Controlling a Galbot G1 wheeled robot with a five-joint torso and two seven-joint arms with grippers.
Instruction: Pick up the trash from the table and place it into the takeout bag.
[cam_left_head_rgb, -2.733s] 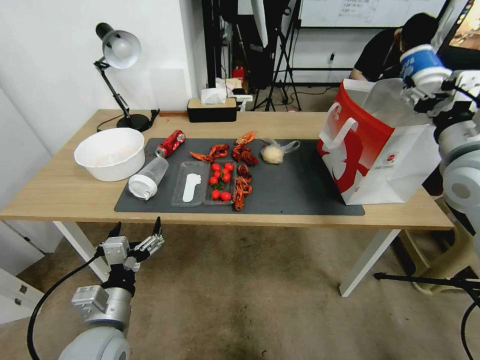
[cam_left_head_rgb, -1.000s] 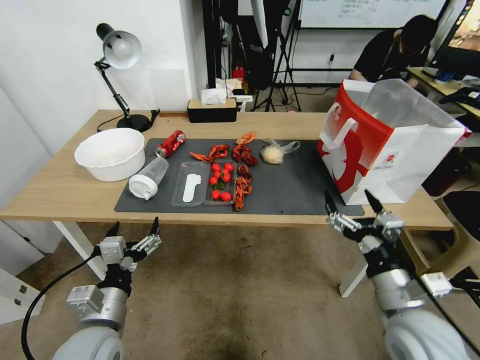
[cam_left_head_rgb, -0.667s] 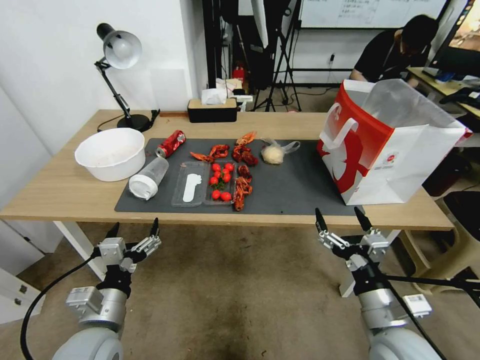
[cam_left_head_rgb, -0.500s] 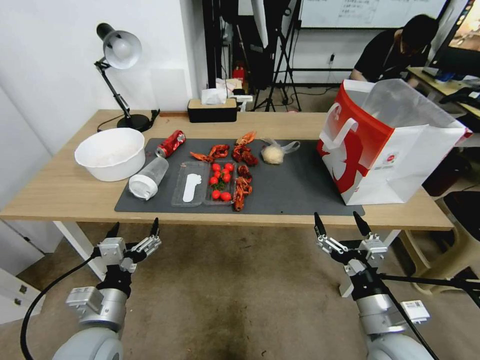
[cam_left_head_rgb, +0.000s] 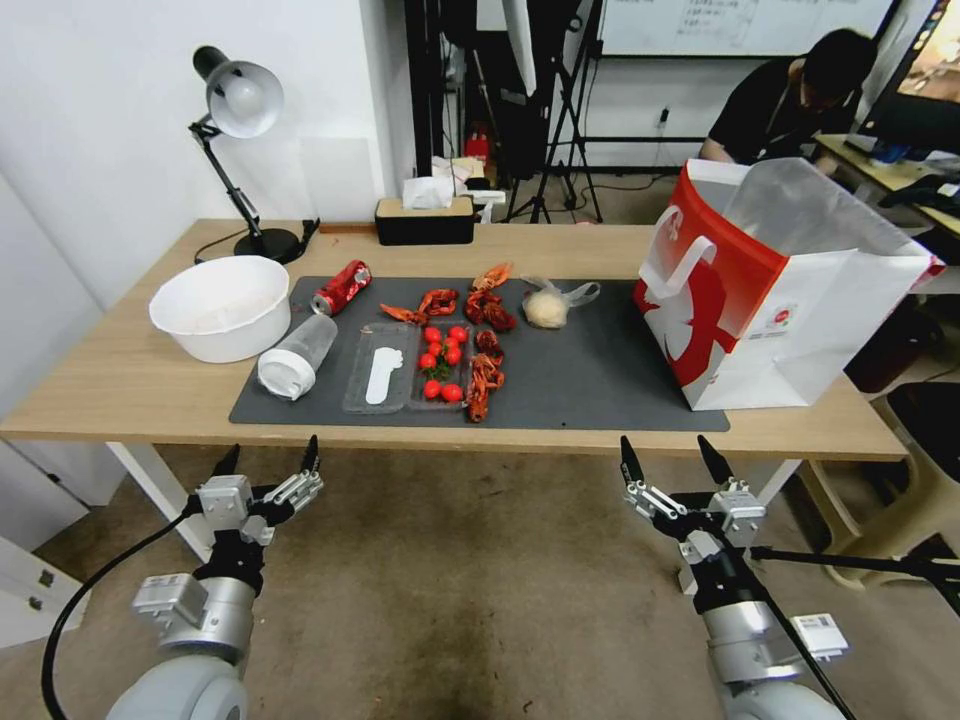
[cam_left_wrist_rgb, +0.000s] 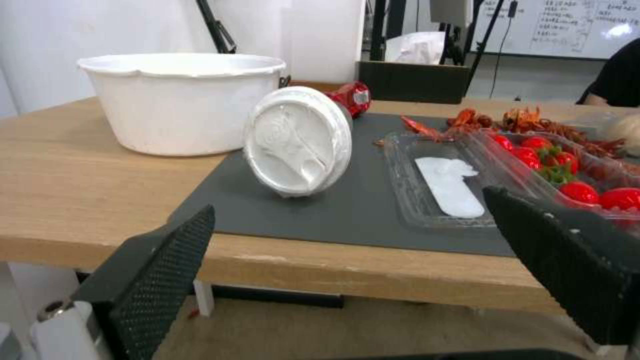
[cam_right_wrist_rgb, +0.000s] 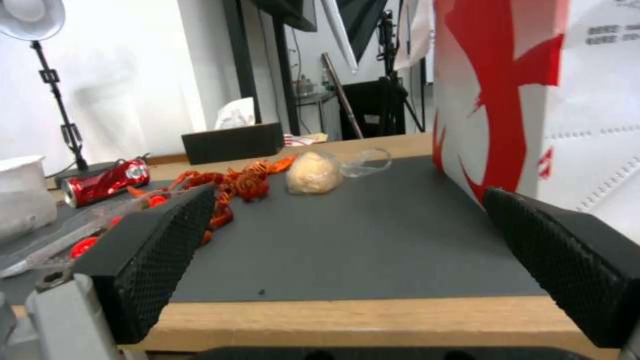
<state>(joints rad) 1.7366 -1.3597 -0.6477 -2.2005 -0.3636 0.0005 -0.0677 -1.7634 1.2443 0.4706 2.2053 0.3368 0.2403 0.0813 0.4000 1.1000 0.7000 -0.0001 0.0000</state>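
A long light-wood table (cam_left_head_rgb: 120, 385) carries a dark grey mat (cam_left_head_rgb: 580, 385) strewn with leftovers: a frosted plastic cup (cam_left_head_rgb: 296, 357) on its side, a dented red soda can (cam_left_head_rgb: 341, 287), a clear tray (cam_left_head_rgb: 408, 378) of cherry tomatoes, scattered crayfish shells (cam_left_head_rgb: 485, 340) and a clear bag with a beige lump (cam_left_head_rgb: 553, 302). A large white basin (cam_left_head_rgb: 220, 306) sits at the mat's left end; the red-and-white takeout bag (cam_left_head_rgb: 770, 290) stands upright at its right end, mouth open. Below the table's near edge, the left gripper (cam_left_head_rgb: 268, 465) and right gripper (cam_left_head_rgb: 674, 465) hover with fingers spread, both empty.
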